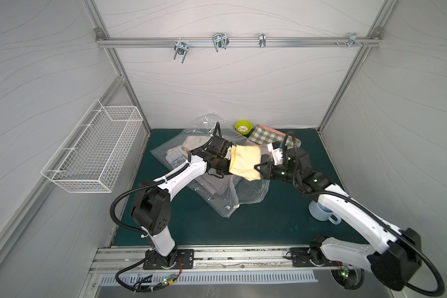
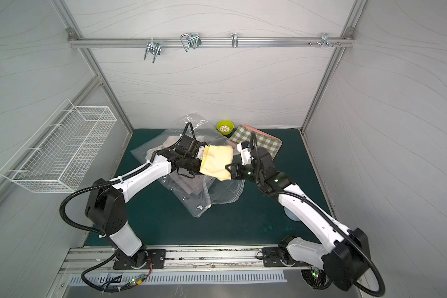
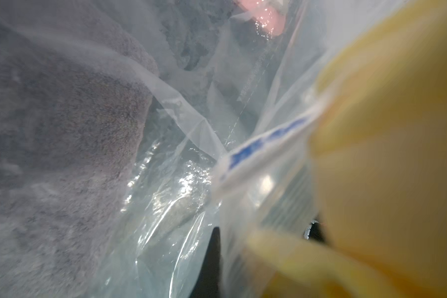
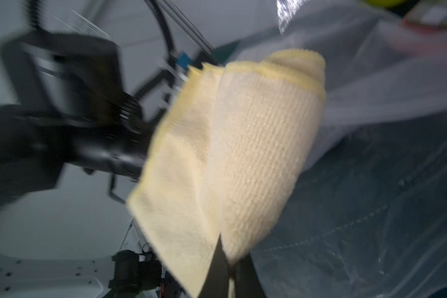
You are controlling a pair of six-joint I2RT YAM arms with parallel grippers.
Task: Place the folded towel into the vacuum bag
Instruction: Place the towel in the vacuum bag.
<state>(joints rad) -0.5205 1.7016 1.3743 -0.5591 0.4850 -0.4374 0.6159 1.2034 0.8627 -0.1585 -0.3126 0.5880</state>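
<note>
Towel [image 1: 245, 162], folded and yellow, hangs above the vacuum bag [image 1: 256, 192] at the middle of the tabletop [image 1: 243, 229], clenched in my right fingers [image 4: 217, 268]; my left fingers [image 3: 212, 260] clamp the bag's zip edge.

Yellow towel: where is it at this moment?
In both top views the yellow towel hangs mid-table above the vacuum bag, between the two arms; the right gripper pinches its corner.

Centre table: towel [image 1: 245, 161] hangs above the vacuum bag [image 1: 218, 200] (between left arm [image 1: 183, 174] and right arm [image 1: 346, 206]); bowl [image 1: 243, 127] behind by the back wall, mug [image 1: 320, 211] front right, basket [image 1: 93, 149] on the left wall.
</note>
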